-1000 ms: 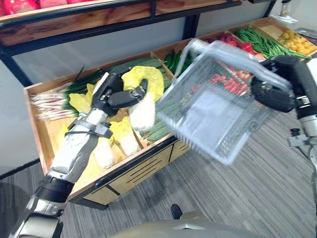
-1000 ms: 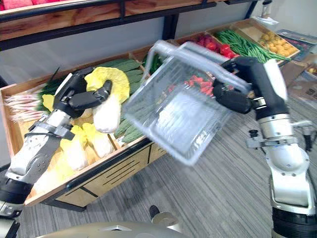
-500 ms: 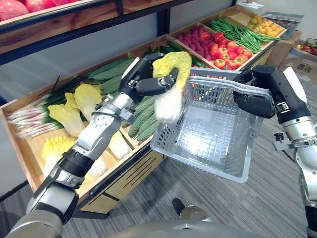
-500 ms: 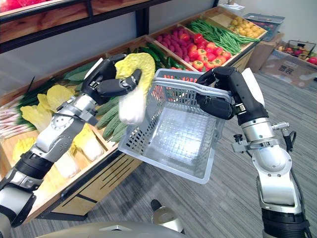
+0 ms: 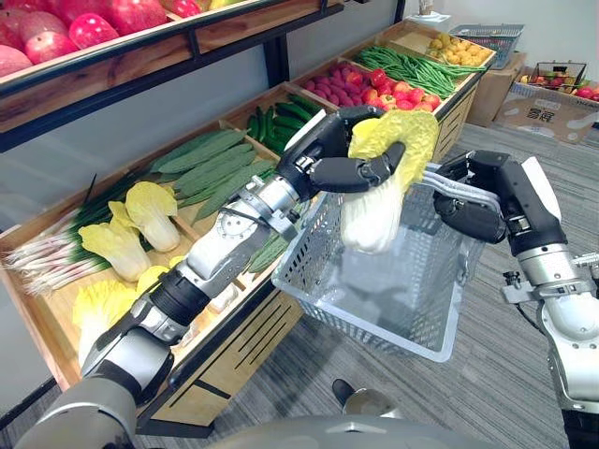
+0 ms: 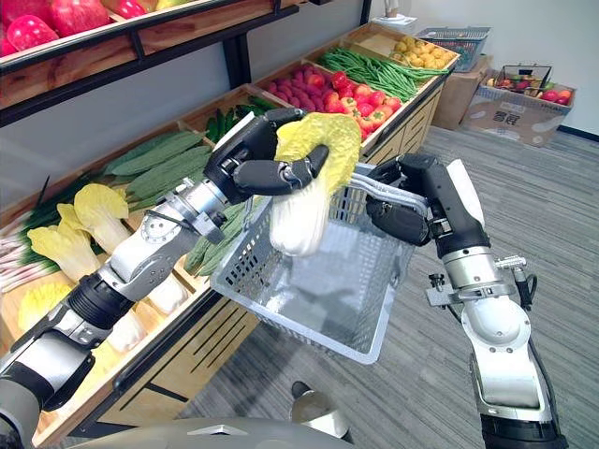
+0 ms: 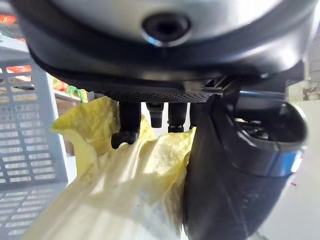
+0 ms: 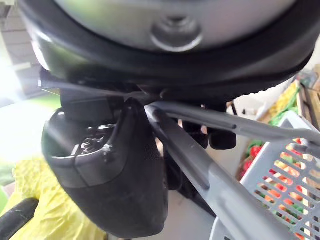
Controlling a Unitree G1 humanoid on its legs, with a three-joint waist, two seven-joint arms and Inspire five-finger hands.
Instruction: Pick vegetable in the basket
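A yellow-leaved cabbage (image 5: pixel 372 217) was held in the left hand (image 5: pixel 323 154), the thumb and fingers being curled round its leafy upper part, with the white base pointed downward. The cabbage was hung over the open top of the grey mesh basket (image 5: pixel 398 301), near the rim on the side of the display stand (image 5: pixel 234 332), and was not set down on the basket's floor. The basket's handles (image 5: pixel 451 183) were gripped by the right hand (image 5: pixel 477 220), whose fingers were closed round them, so that the basket was carried in the air, tilted, above the grey floor (image 5: pixel 496 393). In the stand's wooden compartments, more cabbages (image 5: pixel 140 210), long green gourds (image 5: pixel 208 164), red vegetables (image 5: pixel 370 86) and green beans (image 5: pixel 412 67) were laid out, and red fruit (image 5: pixel 89 23) was seen on the shelf above.
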